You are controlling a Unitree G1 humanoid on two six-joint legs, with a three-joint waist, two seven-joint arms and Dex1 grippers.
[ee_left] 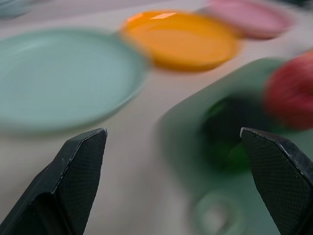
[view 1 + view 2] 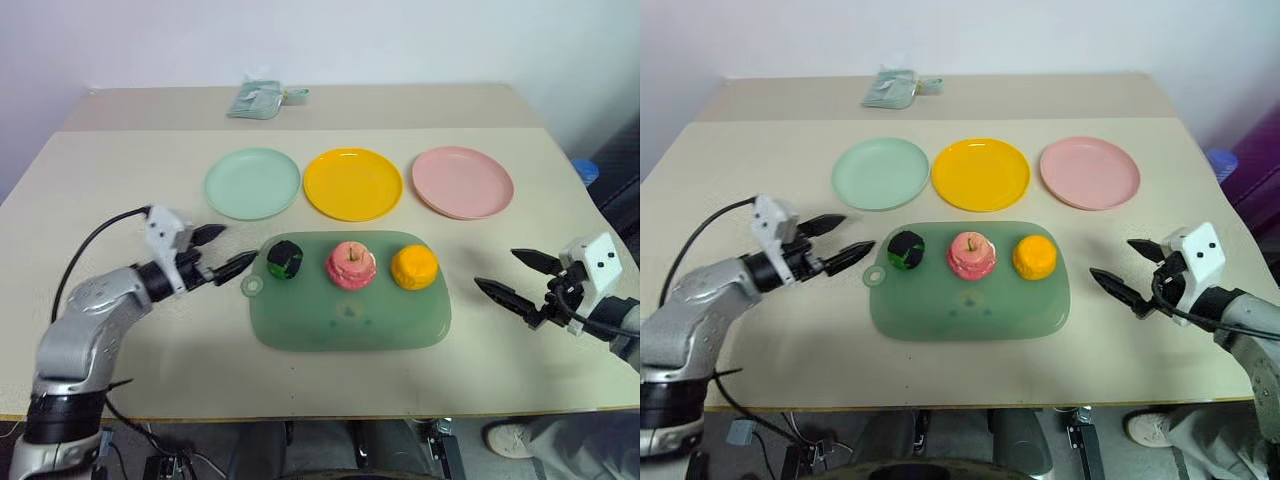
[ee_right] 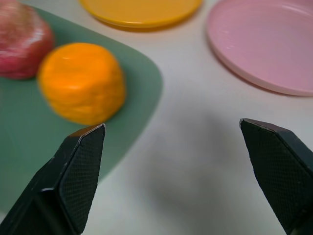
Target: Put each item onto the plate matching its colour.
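Three toy foods sit in a row on a translucent green board (image 2: pixel 350 320): a dark green-and-black ball (image 2: pixel 285 259), a pink apple (image 2: pixel 351 265) and an orange ball (image 2: pixel 413 266). Behind the board lie a mint green plate (image 2: pixel 252 183), a yellow plate (image 2: pixel 352 184) and a pink plate (image 2: pixel 462 181), all bare. My left gripper (image 2: pixel 222 250) is open, just left of the green ball, pointing at it. My right gripper (image 2: pixel 513 275) is open, right of the board, pointing towards the orange ball. Neither holds anything.
The board has a small ring tab (image 2: pixel 252 286) at its left edge, close to my left fingertips. A greenish packet (image 2: pixel 258 100) lies at the table's far edge. A blue object (image 2: pixel 585 170) sits off the table at the right.
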